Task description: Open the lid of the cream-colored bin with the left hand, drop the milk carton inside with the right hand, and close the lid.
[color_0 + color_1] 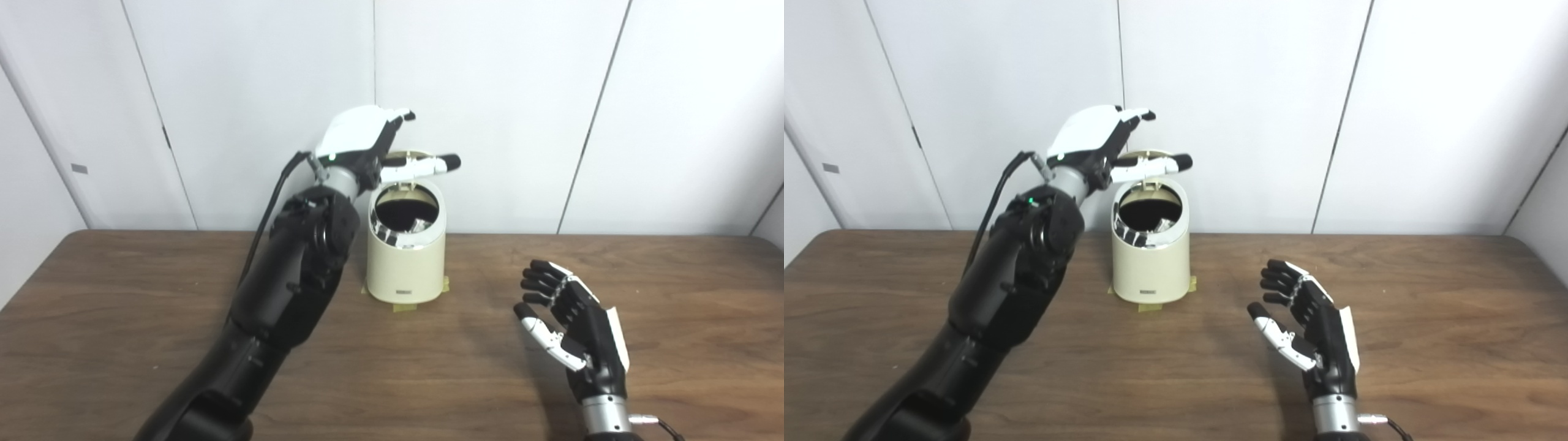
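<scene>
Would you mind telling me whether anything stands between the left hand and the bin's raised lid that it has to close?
Nothing visible does. The left hand is right at the raised lid above the cream-colored bin, with its thumb lying across the lid. The right hand is open, well clear over the table.

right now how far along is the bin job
Mostly done, it seems. The bin stands open, its lid tipped up behind the mouth, with the left hand raised at the lid. Something pale lies inside the bin, likely the carton, though I cannot tell for sure. The right hand is open and empty over the table. Left: closing the lid.
</scene>
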